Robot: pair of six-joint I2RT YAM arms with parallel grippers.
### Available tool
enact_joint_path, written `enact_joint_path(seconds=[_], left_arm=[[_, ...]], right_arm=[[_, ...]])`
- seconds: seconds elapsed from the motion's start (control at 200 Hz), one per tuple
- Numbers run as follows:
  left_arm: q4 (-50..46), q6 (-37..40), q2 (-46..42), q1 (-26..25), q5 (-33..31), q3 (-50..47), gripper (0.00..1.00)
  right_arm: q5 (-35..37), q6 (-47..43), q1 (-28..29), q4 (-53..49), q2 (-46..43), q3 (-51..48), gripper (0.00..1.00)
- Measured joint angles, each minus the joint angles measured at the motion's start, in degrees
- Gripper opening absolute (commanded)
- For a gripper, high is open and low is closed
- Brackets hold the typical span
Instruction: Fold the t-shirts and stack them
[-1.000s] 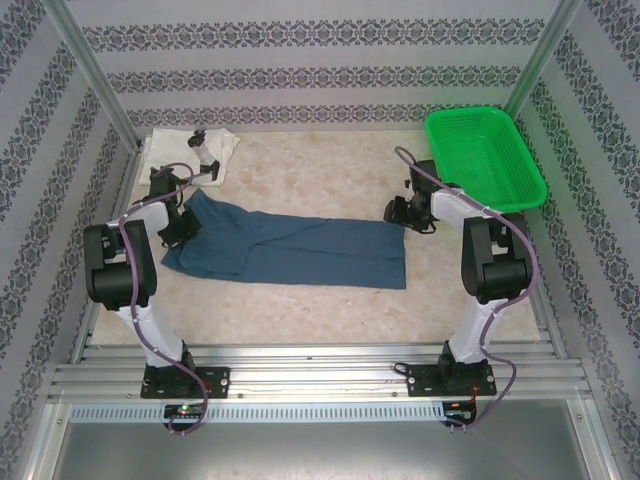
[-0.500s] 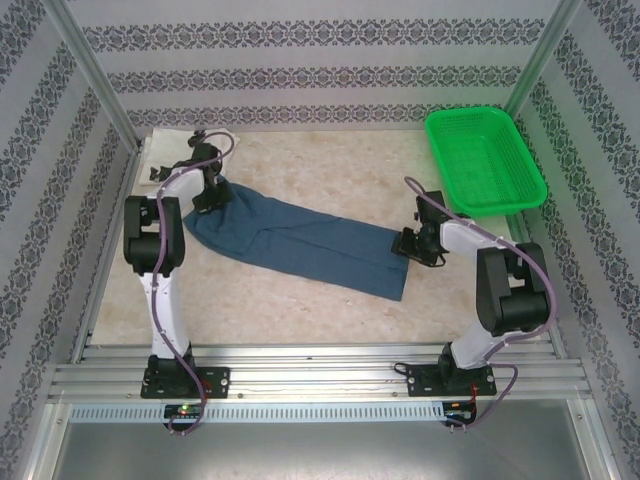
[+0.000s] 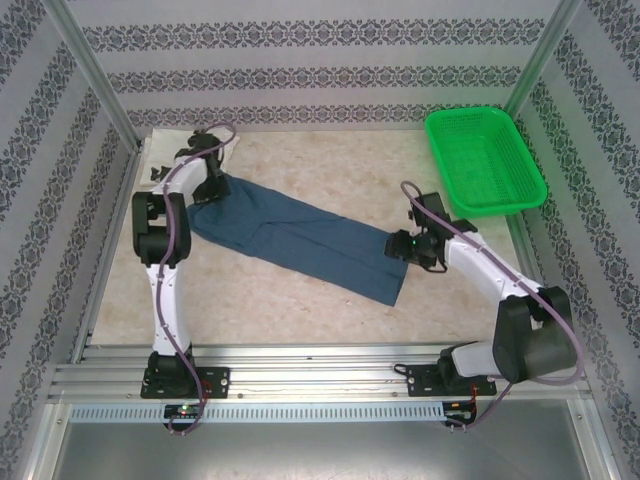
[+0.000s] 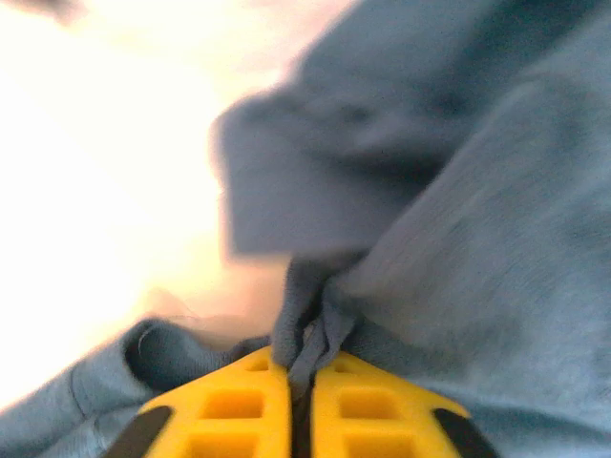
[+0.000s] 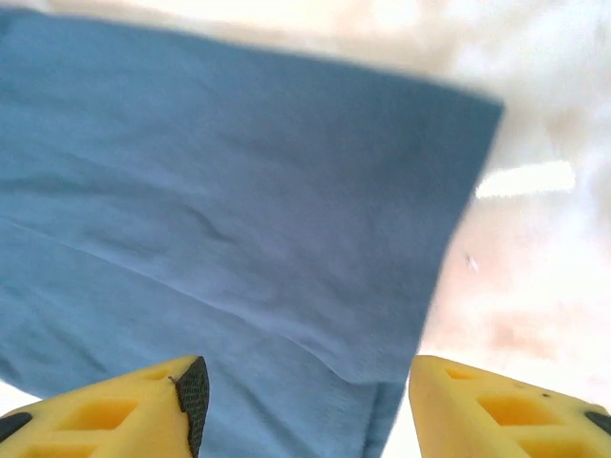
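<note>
Looks soft, limp: dark blue-teal t-shirt (image 3: 300, 235) pinched in left gripper (image 4: 303, 370); right gripper (image 5: 305, 377) wide above its other end. Best taken by corners.

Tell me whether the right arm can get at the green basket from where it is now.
Probably yes. The right gripper stands open over the right end of the blue shirt, apparently holding nothing, and the green basket sits just beyond it, with bare table between.
</note>
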Motion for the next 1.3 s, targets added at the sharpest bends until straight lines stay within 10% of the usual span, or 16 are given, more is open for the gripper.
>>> enact_joint_path(seconds=[0.21,0.5,0.799,1.299], left_arm=[[0.1,-0.3,-8.9,8.9,-2.7,-9.4,0.99],[1.1,-0.9,-23.0,8.7,-5.8,-14.8,1.00],[4.2,-3.2,-24.1,-7.9,-3.1,-18.9,0.30],[-1.6,-3.9,0.8,-11.2,-8.4,0.1,0.33]], right_arm=[[1.9,-7.5,3.9,-0.2,15.0,15.4,0.57],[3.1,-12.4,7.2,-0.9,29.4,24.6,0.55],[4.7,-12.2,7.9,0.0,30.1,20.1,0.54],[6.2,-6.9,11.0,0.0,20.8,6.3,0.53]])
